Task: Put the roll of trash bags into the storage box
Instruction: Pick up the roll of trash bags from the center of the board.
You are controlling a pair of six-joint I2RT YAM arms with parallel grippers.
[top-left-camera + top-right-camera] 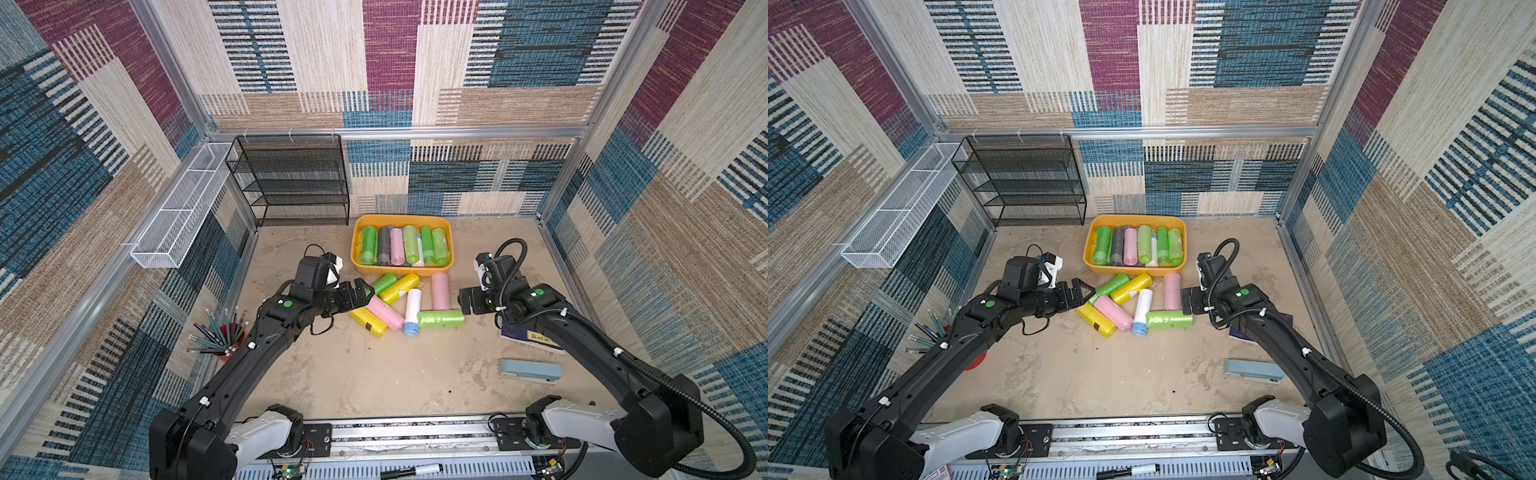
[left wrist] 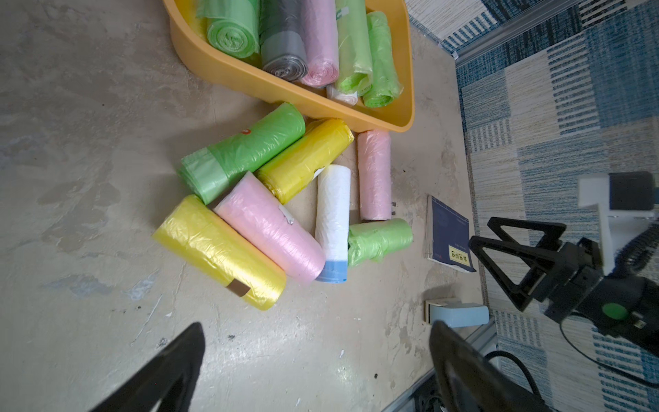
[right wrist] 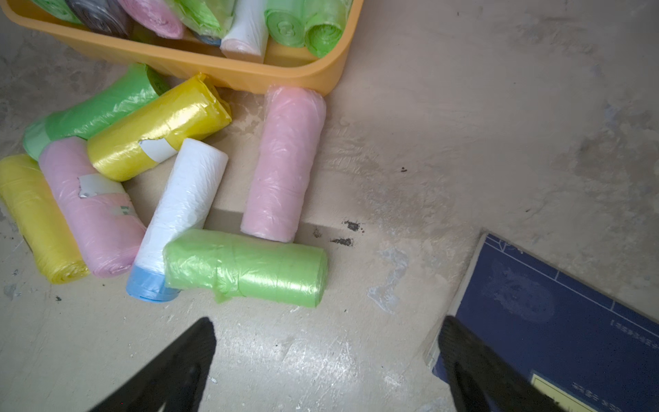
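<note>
The orange-yellow storage box [image 1: 399, 270] [image 1: 1133, 271] stands at the back of the table with several rolls lying in it. In front of it, several rolls of trash bags lie loose on the table, among them a yellow roll [image 1: 368, 322] [image 2: 217, 249], a pink roll [image 1: 386, 313], a white roll with a blue end [image 1: 412, 305] and a green roll [image 1: 440, 319] [image 3: 246, 267]. My left gripper [image 1: 368, 297] [image 2: 317, 331] hovers open at the pile's left edge, holding nothing. On the pile's right, my right gripper [image 1: 463, 301] [image 3: 330, 323] is open and empty beside the green roll.
A black mesh rack [image 1: 291, 183] and a white wire basket [image 1: 178, 216] line the back left. A red cup of pencils [image 1: 220, 336] stands under the left arm. Under the right arm lies a dark blue book [image 1: 528, 336], with a blue-grey stapler [image 1: 530, 372] nearer the front.
</note>
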